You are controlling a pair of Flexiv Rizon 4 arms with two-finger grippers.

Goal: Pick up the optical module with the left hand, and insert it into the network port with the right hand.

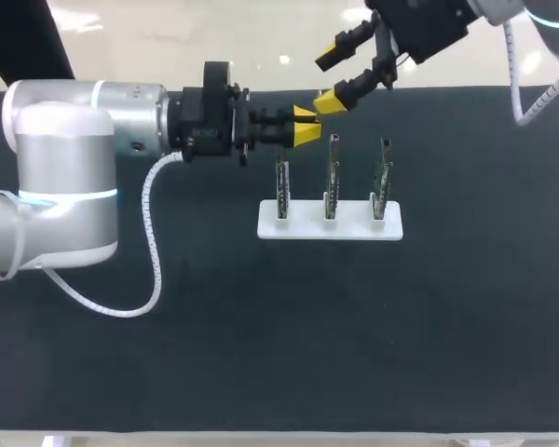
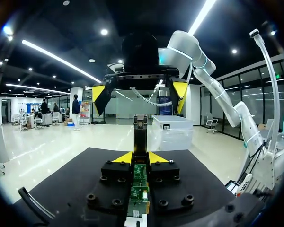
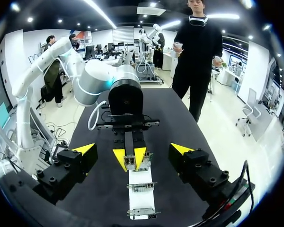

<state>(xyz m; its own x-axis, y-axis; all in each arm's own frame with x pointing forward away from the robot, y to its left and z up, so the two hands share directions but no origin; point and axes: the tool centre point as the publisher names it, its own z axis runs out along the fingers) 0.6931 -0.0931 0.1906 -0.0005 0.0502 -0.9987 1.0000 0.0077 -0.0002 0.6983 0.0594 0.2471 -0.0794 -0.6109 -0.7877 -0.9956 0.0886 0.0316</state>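
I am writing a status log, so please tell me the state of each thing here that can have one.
Left gripper: shut on the module.
Module: held in the left gripper, not inserted.
Right gripper: open, empty, facing the module.
Boards: three, upright, seated in the holder.
Holder: holds all three boards.

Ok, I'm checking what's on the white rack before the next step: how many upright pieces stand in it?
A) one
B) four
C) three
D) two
C: the head view shows three upright pieces standing in a row in the white rack.
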